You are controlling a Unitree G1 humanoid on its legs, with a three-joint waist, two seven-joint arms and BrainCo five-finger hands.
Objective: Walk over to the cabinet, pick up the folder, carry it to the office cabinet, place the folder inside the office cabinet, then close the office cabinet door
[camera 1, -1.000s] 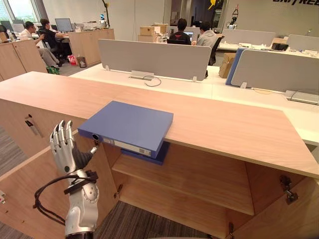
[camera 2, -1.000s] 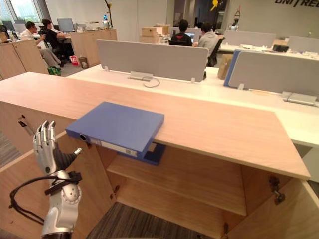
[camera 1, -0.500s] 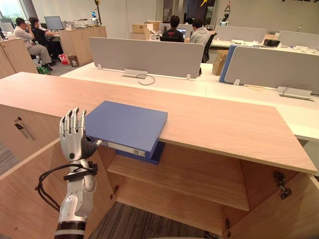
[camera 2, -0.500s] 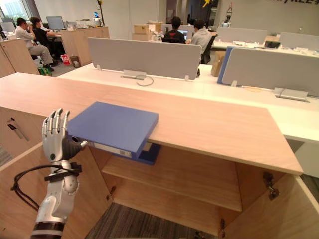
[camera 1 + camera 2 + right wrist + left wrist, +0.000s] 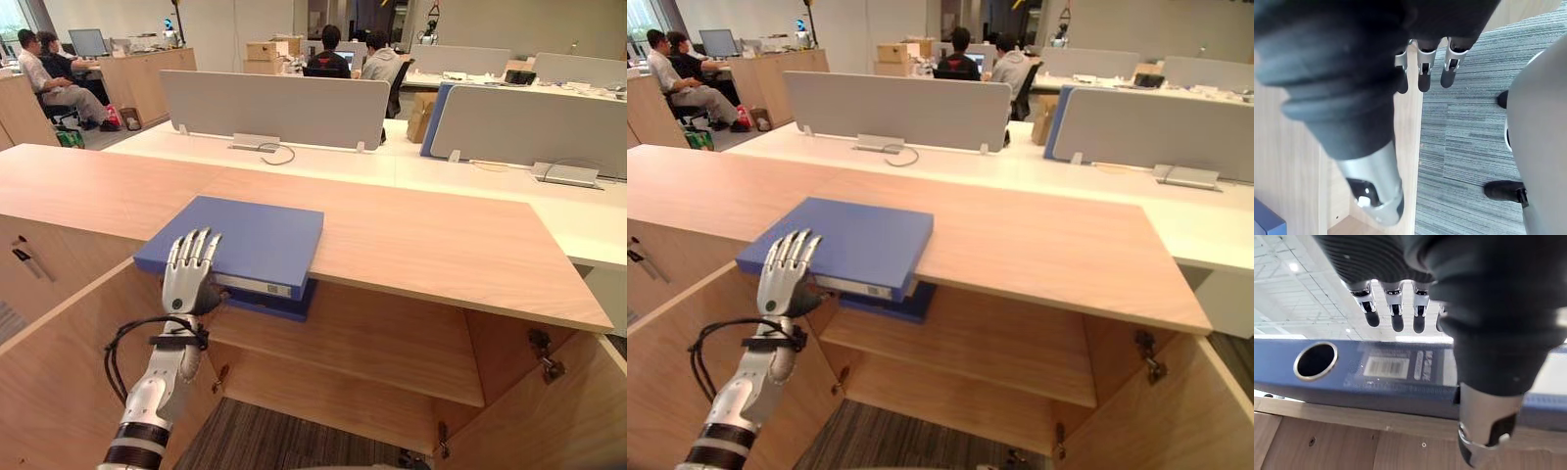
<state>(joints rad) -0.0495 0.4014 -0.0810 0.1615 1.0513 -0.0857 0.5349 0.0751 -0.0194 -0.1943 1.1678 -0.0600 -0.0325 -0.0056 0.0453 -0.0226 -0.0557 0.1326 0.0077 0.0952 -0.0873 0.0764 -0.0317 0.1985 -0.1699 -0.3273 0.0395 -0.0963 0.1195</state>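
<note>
The wooden cabinet (image 5: 441, 245) stood with its doors open. The blue folder (image 5: 255, 240) lay flat on its top, its spine overhanging the front edge. The left hand (image 5: 189, 279) was raised at that spine, fingers straight and slightly spread over the folder's near edge. The right hand (image 5: 1422, 68) hung relaxed and empty above the carpet (image 5: 1464, 127).

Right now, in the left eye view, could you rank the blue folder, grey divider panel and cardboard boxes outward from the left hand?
1. Blue folder, at the left hand.
2. Grey divider panel, straight behind.
3. Cardboard boxes, far back.
</note>
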